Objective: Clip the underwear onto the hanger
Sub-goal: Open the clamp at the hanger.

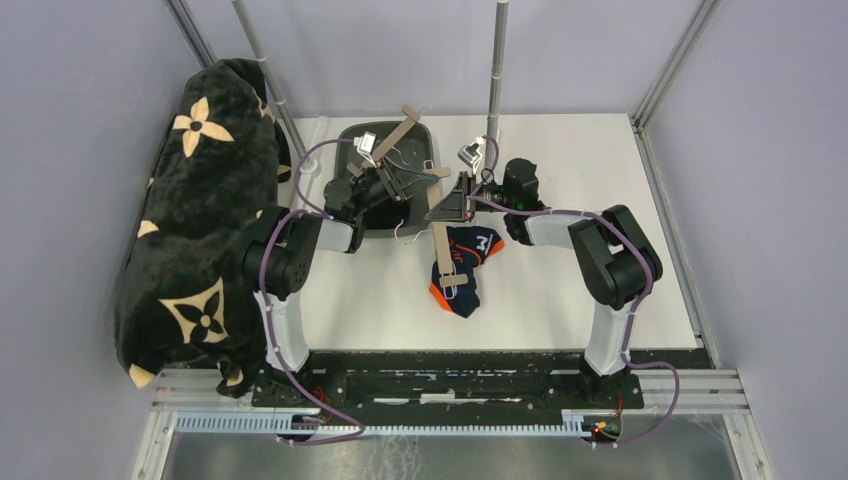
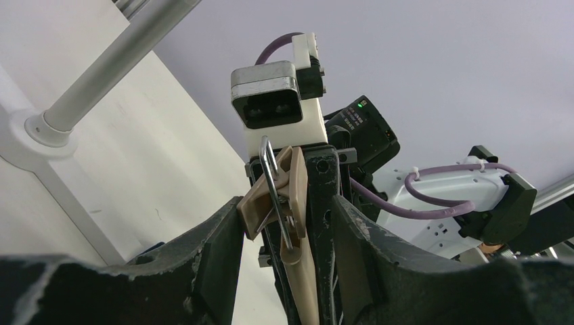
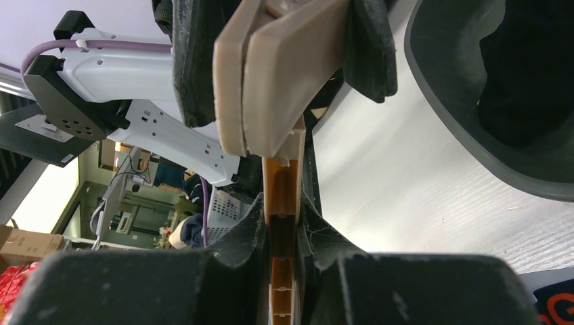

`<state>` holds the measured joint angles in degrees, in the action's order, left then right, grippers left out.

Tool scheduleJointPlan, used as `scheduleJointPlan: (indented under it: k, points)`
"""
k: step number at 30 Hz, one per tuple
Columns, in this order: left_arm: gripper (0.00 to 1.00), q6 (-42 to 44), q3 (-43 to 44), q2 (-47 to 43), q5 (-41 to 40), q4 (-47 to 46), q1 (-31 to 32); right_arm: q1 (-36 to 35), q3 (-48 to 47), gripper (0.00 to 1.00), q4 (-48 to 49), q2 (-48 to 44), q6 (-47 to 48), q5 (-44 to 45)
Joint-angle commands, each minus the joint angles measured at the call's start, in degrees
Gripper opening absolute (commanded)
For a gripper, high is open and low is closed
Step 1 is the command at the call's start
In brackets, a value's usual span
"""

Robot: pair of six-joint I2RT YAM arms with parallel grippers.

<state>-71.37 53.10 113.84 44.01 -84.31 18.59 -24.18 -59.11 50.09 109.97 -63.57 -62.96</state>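
The tan hanger (image 1: 443, 240) runs from the bin down over the navy underwear with orange trim (image 1: 470, 262), which lies on the white table. My right gripper (image 1: 452, 205) is shut on the hanger's bar (image 3: 281, 183), fingers tight on both sides. My left gripper (image 1: 405, 185) is open around a tan clip (image 2: 274, 196) with a metal spring at the hanger's upper end. The clip also shows in the right wrist view (image 3: 284, 74), between the open left fingers. A corner of the underwear (image 3: 555, 305) shows low right in that view.
A dark grey bin (image 1: 355, 135) stands behind the left gripper and also shows in the right wrist view (image 3: 474, 135). A black blanket with tan flowers (image 1: 200, 220) hangs at the left. Metal poles (image 1: 495, 70) rise at the table's back edge.
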Motion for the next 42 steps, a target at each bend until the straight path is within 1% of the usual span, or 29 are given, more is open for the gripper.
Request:
scheduleJointPlan:
  k: [1,18,22,23,24,25,26,30,31,33,34,35,36,38,39,40,41,42]
  points:
    - [0.57,-3.08,2.02,-2.29,0.12,-5.22,-0.29,0.3,0.25,0.01,5.47,0.42,-0.82,-1.51]
    - [0.57,-3.34,2.9,-1.88,-0.06,-5.07,-0.31,0.28,0.84,0.01,6.6,0.33,-1.46,-1.67]
    - [0.55,-3.31,3.13,-1.67,-0.06,-4.86,-0.35,0.28,0.91,0.01,6.91,0.33,-1.62,-1.64]
    - [0.5,-3.28,3.26,-1.59,-0.06,-4.87,-0.31,0.29,0.93,0.01,6.99,0.33,-1.64,-1.72]
    - [0.37,-3.33,3.38,-1.49,0.0,-4.79,-0.3,0.28,0.97,0.01,7.04,0.29,-1.64,-1.75]
    - [0.13,-3.37,3.62,-1.35,0.02,-4.73,-0.33,0.29,1.0,0.01,7.04,0.25,-1.64,-1.73]
    - [0.04,-3.56,3.76,-1.13,0.02,-4.7,-0.33,0.32,1.06,0.01,7.04,0.29,-1.64,-1.77]
    - [0.03,-3.49,3.27,-1.11,-0.34,-4.93,-0.31,0.22,0.93,0.02,6.92,0.24,-1.59,-1.82]
    - [0.03,-3.43,3.29,-1.12,-0.41,-4.87,-0.31,0.27,0.93,0.06,6.87,0.24,-1.6,-1.74]
    - [0.03,-3.45,3.16,-1.14,-0.41,-4.91,-0.31,0.32,0.89,0.19,6.86,0.12,-1.54,-1.69]
    - [0.03,-3.46,3.19,-1.11,-0.41,-4.91,-0.31,0.28,0.88,0.22,6.87,0.03,-1.51,-1.67]
    - [0.03,-3.38,3.09,-1.21,-0.35,-4.97,-0.31,0.3,1.0,0.28,6.9,-0.13,-1.55,-1.68]
    - [0.03,-3.38,3.06,-1.28,-0.33,-4.92,-0.29,0.28,1.04,0.38,7.01,-0.38,-1.48,-1.66]
    - [0.03,-3.29,2.69,-1.45,-0.28,-5.01,-0.31,0.44,1.58,0.51,7.01,-1.39,-1.35,-0.84]
    - [0.03,-3.29,2.44,-1.63,-0.3,-5.05,-0.35,0.75,1.95,0.59,6.41,-2.21,-1.0,-0.18]
    - [0.03,-3.17,1.96,-1.88,-0.32,-5.07,-0.39,1.19,2.54,0.69,5.35,-3.33,-0.14,0.56]
    - [0.03,-3.08,1.54,-2.22,-0.37,-4.92,-0.44,1.77,3.54,0.76,3.37,-4.6,1.14,1.36]
    - [0.03,-2.93,0.86,-2.55,-0.53,-4.84,-0.54,2.3,4.34,0.78,0.72,-6.15,3.02,1.9]
